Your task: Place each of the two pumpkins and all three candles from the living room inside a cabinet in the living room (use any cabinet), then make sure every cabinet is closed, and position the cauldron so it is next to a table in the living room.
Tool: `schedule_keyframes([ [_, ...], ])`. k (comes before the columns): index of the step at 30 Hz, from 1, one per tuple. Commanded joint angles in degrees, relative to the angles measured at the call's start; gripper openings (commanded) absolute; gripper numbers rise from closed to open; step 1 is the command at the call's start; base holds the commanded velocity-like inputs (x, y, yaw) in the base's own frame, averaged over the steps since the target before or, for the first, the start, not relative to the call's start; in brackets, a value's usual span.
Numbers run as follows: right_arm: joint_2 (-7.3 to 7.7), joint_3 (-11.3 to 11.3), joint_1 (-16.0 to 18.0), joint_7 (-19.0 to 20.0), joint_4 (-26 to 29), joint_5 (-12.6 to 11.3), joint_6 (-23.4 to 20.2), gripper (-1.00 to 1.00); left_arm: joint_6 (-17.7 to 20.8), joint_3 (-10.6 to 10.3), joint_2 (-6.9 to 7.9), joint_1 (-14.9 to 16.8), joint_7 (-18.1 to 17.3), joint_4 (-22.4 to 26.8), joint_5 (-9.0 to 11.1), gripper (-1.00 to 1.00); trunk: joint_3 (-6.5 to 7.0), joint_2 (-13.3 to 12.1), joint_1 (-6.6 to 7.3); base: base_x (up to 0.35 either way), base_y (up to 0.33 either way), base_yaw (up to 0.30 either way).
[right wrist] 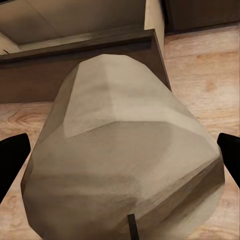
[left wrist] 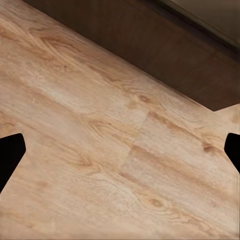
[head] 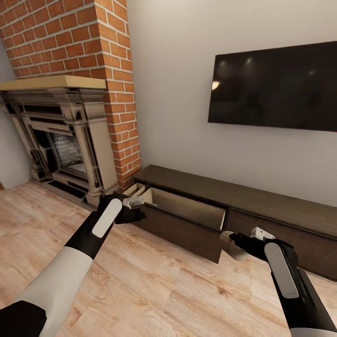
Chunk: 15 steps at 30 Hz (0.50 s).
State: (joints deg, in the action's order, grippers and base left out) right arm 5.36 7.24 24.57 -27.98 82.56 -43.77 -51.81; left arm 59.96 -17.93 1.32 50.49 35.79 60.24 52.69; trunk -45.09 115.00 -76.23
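Right end effector (head: 232, 244) clamps candle (right wrist: 125, 155) just off open drawer (head: 187, 208) corner of cabinet (head: 262, 201). Left end effector (head: 134, 207) spread wide, empty, near drawer's other end. Stowing step, I reckon; next: lift candle over front, release inside.

Bright even light, perhaps slight softness

i see cabinet (head: 243, 206) drawer (head: 187, 210) pulled out, beige interior open from above; drawer front blocks low approach; wood floor (head: 140, 276) free before it; fireplace (head: 61, 135) crowds left.

Left gripper (head: 136, 204) agape, right gripper (head: 232, 244) clamped
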Motion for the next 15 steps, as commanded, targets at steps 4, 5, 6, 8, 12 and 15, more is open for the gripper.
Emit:
schedule_keyframes([
  [4, 0.01, 0.0, 0.0, -0.5, 0.1, -0.6, -0.1, -1.0, 0.0, -0.2, 0.08, 0.1, 0.6, 0.1, 0.6, 1.0, 0.28, -1.6, 0.89, 0.0, 0.0, 0.0],
  [5, 0.03, 0.0, 0.0, -0.5, 0.1, -0.6, -0.1, -1.0, 0.0, -0.2, 0.08, 0.1, 0.6, 0.1, 0.6, 1.0, 0.37, -2.0, 1.11, 0.0, 0.0, 0.0],
  [6, 0.02, 0.0, 0.0, -0.5, 0.1, -0.6, -0.1, -1.0, 0.0, -0.2, 0.08, 0.1, 0.6, 0.1, 0.7, 1.0, 0.46, -2.4, 1.33, 0.0, 0.0, 0.0],
  [8, 0.05, 0.0, 0.0, -0.5, 0.1, -0.6, -0.1, -1.0, 0.0, -0.2, 0.08, 0.1, 0.6, 0.1, 0.7, 1.0, 0.63, -3.2, 1.77, 0.0, 0.0, 0.0],
  [12, 0.03, 0.0, 0.0, -0.5, 0.1, -0.6, -0.1, -1.0, 0.0, -0.2, 0.1, 0.1, 0.6, 0.2, 0.7, 1.0, 0.79, -4.4, 2.43, 0.0, 0.0, 0.0],
  [15, 0.02, 0.0, 0.0, -0.5, 0.1, -0.6, -0.1, -1.0, 0.0, -0.2, 0.2, 0.1, 0.6, 1.0, 0.7, 1.0, 0.51, -4.4, 2.43, 0.0, 0.0, 0.0],
])
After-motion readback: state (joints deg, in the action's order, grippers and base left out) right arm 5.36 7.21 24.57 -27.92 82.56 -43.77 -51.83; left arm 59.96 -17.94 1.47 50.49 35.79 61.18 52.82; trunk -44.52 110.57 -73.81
